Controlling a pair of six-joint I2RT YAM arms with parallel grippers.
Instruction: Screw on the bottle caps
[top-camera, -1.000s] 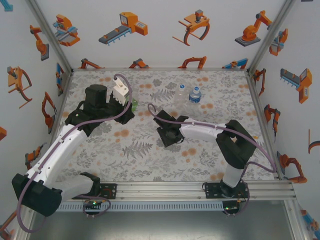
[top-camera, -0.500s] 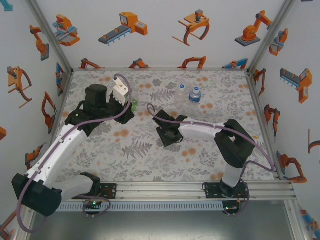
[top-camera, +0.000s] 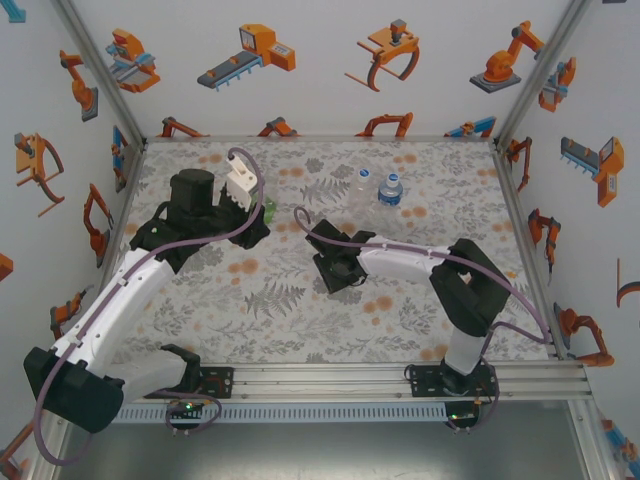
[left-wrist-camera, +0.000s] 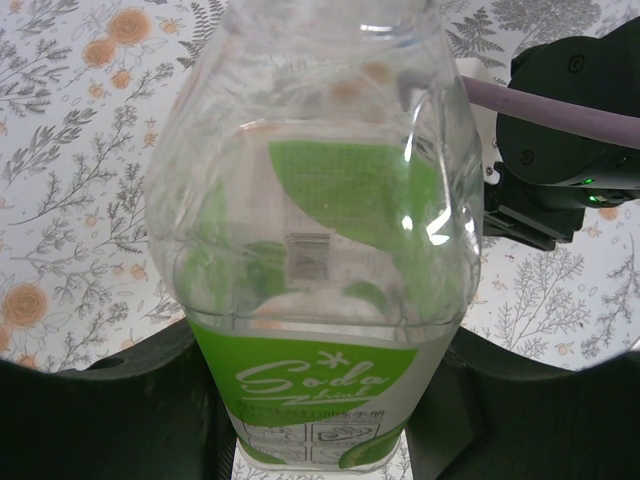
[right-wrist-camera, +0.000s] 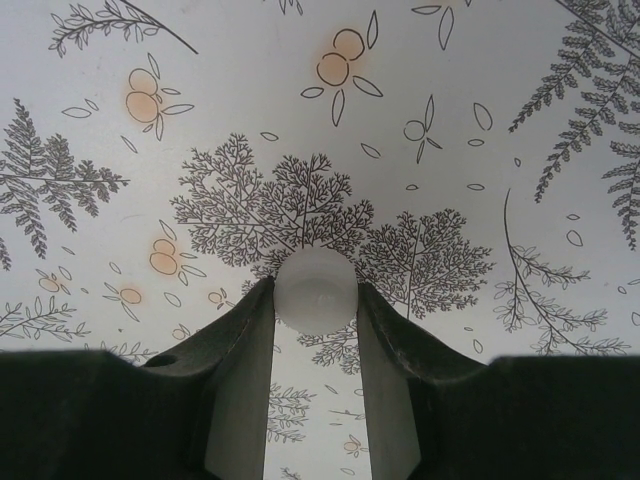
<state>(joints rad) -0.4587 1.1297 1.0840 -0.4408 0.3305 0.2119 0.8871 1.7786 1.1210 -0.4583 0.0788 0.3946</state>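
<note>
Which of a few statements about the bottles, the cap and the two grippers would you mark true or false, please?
1. The left gripper is shut on the green-labelled transparent plastic bottle. True.
2. The right gripper is empty. False: it pinches a small white round plastic cap.
3. A plain clear plastic bottle stands beside the blue-labelled clear plastic bottle. True.
4. The blue-labelled bottle lies on its side. False: it stands upright near the far edge of the table.
</note>
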